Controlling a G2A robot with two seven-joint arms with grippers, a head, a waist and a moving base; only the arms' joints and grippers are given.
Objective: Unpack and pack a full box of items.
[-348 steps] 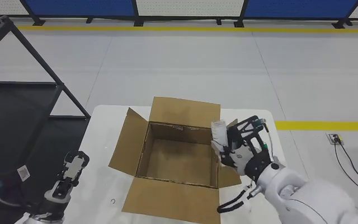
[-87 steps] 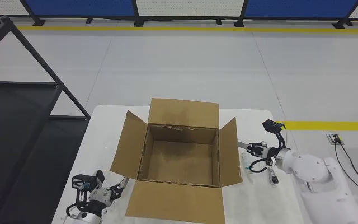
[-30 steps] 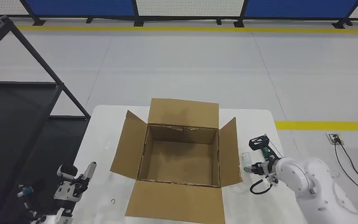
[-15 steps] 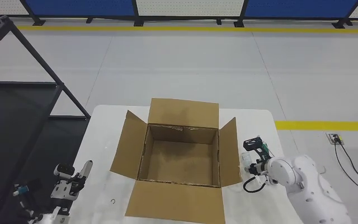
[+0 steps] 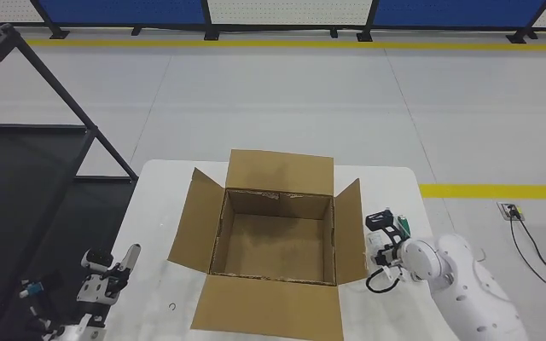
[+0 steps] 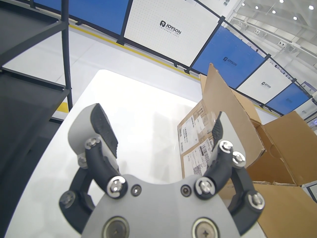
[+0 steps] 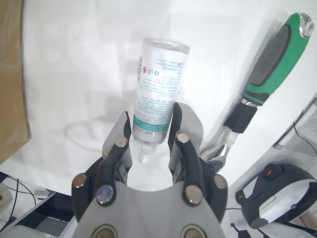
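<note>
The open cardboard box (image 5: 279,203) stands in the middle of the white table, its inside bare. Just outside its right flap (image 7: 11,63) a clear bottle (image 7: 158,85) with a printed label lies on the table. My right gripper (image 7: 151,122) is closing on the bottle's neck end, one finger on each side. In the top view this gripper (image 5: 382,237) sits over the bottle (image 5: 374,247). My left gripper (image 6: 158,120) stands open and holds nothing, low over the table's front left corner (image 5: 118,266), pointing toward the table's far side.
A green-handled ratchet tool (image 7: 272,63) lies on the table right beside the bottle, on the side away from the box (image 5: 403,226). A black metal shelf rack (image 5: 51,170) stands left of the table. Bare tabletop (image 5: 153,205) lies between box and rack.
My right gripper has moved out from over the box's right flap and now straddles the bottle lying there. The left gripper has moved lower and turned.
</note>
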